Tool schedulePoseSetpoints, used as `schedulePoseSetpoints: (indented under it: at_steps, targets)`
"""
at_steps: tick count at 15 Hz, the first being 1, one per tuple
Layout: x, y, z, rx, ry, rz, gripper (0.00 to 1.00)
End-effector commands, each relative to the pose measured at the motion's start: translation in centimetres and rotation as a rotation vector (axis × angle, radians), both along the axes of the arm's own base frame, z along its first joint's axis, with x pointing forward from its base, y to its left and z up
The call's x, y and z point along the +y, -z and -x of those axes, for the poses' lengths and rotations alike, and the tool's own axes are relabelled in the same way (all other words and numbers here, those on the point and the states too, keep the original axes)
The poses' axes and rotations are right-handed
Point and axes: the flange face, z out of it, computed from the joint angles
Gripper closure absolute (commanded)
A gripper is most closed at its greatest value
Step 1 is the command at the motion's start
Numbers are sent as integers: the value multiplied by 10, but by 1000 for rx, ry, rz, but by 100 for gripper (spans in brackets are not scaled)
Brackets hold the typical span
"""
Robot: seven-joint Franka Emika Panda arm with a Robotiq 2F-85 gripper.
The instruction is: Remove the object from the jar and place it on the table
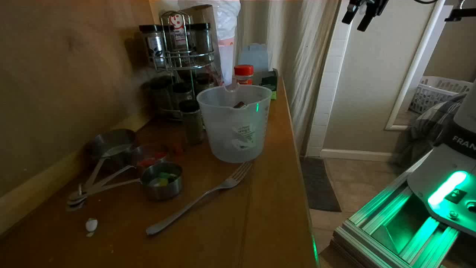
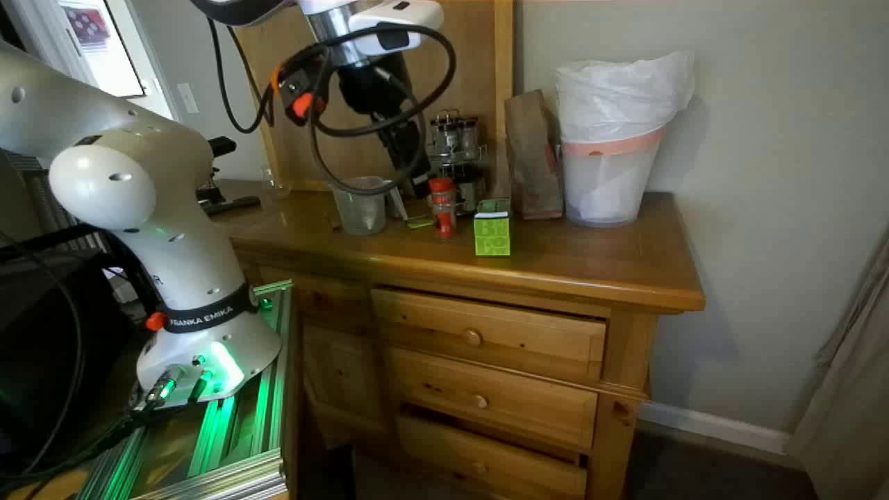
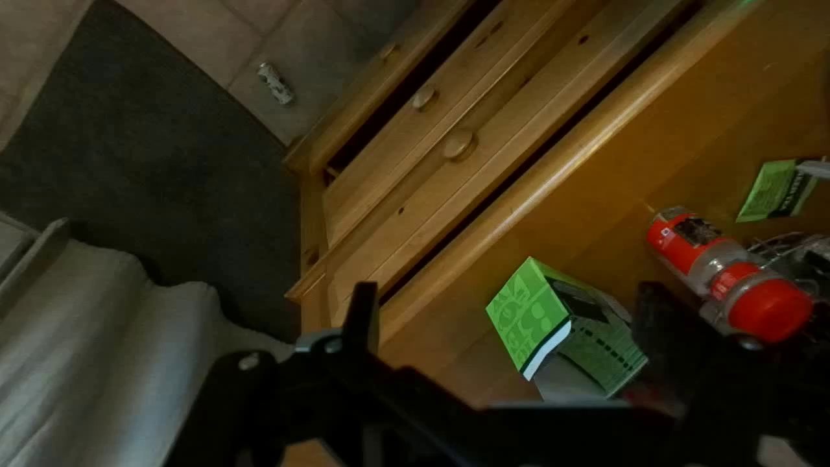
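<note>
There's the table (image 2: pixel 597 253), a long brown countertop stretching through the scene, and the bagged white bin (image 2: pixel 604 180) towers near the back corner at one end. Now the gripper (image 1: pixel 354 23), hanging high towards the front edge, fingers spread wide, nothing gripped, and it's apart from its target! That target, the translucent jar (image 1: pixel 236 130), stands upright close to the front edge in an exterior view. The green box (image 2: pixel 492 232) sits near that same edge (it shows between the fingers in the wrist view, yet it's down on the table and no part of this job). A red-capped shaker (image 2: pixel 443 208) stands a little further in, and the fork (image 1: pixel 206 194) lies with tines just beside the jar's base, handle slanting away from the front edge. Smallest, the prize: a dark reddish object (image 1: pixel 240 105) peeping at the rim, inside the jar by my reading, too little showing to name. So it's the approach we're watching, I judge, the pick not yet made! The next move calls for a swing along the front edge to the jar's mouth, a straight drop with fingers narrowed to pass the rim, a firm pinch, a clean lift, then setting down well in from the edge.
</note>
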Motion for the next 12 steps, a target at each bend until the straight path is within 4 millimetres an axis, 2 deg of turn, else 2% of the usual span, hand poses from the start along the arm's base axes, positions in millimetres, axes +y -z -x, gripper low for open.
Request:
schedulePoseSetpoints:
  at_steps: [1,10,12]
  targets:
    - [2,4,1,13,-3,-4,0]
    - [3,10,1,28,-6,-7,0]
    - [24,19,-10,78,-87,-6,0]
